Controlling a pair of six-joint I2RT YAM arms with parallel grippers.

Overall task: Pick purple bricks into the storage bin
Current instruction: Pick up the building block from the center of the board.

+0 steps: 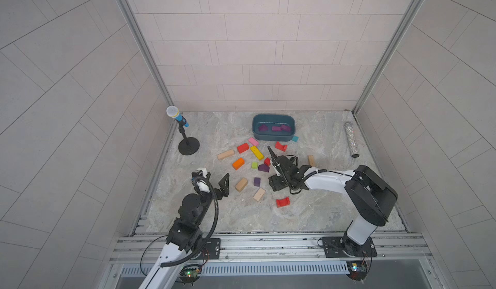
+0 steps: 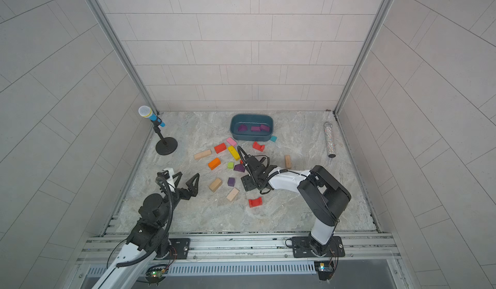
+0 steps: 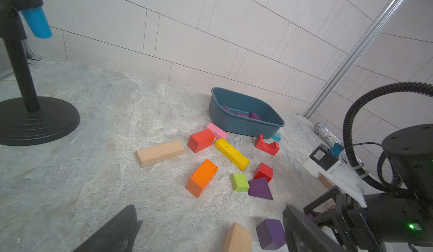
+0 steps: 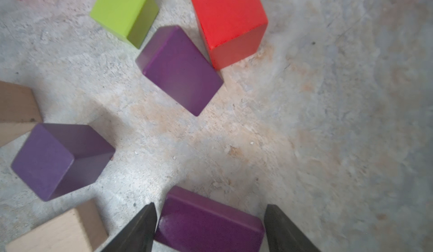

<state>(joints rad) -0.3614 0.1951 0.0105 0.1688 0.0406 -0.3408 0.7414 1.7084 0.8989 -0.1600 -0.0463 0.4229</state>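
The purple brick that the right arm is reaching for lies flat on the marbled table, between the two black fingers of the right gripper. The jaws stand apart, one close against each side of the brick, and whether they already pinch it I cannot tell. In both top views the gripper body hides this brick. Near it on the table sit two more: a cube-like purple brick and a peaked purple brick. The peaked one lies just beside a red block and a green block. Three purple bricks already lie inside the storage bin, which stands near the far wall, well apart from the right gripper. A small teal block and a pink block lie just beside the bin's near wall. Between the bin and the loose purple ones lies a yellow bar; an orange block and several plain wooden blocks lie elsewhere on the table. The left gripper hangs over the near left of the table with its jaws spread wide and nothing between them. A toy microphone on a black stand is at the far left, and a glittery tube lies at the far right
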